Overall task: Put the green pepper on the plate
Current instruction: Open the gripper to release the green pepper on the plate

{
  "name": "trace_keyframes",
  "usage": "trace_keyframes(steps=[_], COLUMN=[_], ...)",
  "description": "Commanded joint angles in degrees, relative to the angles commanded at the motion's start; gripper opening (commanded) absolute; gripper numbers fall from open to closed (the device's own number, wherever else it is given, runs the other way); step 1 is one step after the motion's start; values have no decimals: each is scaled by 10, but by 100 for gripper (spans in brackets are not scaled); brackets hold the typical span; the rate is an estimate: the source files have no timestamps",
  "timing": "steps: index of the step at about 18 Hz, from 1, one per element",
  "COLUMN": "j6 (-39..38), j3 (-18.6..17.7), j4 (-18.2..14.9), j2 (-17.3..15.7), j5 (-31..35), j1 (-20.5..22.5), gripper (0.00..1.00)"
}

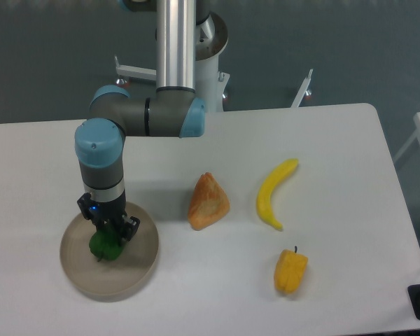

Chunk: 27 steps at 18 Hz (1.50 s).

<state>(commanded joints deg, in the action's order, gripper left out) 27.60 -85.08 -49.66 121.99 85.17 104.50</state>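
Observation:
The green pepper [103, 247] is a small glossy dark-green lump over the middle of the round beige-tan plate [136, 269] at the table's front left. My gripper [109, 234] points straight down over the plate with its fingers around the top of the pepper, shut on it. The gripper hides the pepper's upper part. I cannot tell whether the pepper rests on the plate or hangs just above it.
A triangular orange-brown pastry [208, 201] lies right of the plate. A yellow banana [274, 193] lies further right. A yellow-orange bell pepper [290, 272] sits at the front right. The arm's base stands at the back edge of the white table [336, 140].

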Motion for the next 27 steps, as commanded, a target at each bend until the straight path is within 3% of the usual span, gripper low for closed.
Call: trace_keyframes(steps=[7, 9, 13, 16, 18, 20, 25, 27], j6=[0, -2, -1, -3, -3, -4, -4, -1], j3=[-1, 3, 3, 4, 4, 6, 8, 10], j4=[0, 0, 0, 0, -1, -1, -4, -5], j2=[3, 5, 6, 6, 4, 2, -21, -39], j5=[0, 1, 0, -1, -2, -2, -2, -1], j1=[0, 0, 0, 0, 0, 0, 9, 33], gripper=[30, 39, 40, 58, 82, 99, 100, 100])
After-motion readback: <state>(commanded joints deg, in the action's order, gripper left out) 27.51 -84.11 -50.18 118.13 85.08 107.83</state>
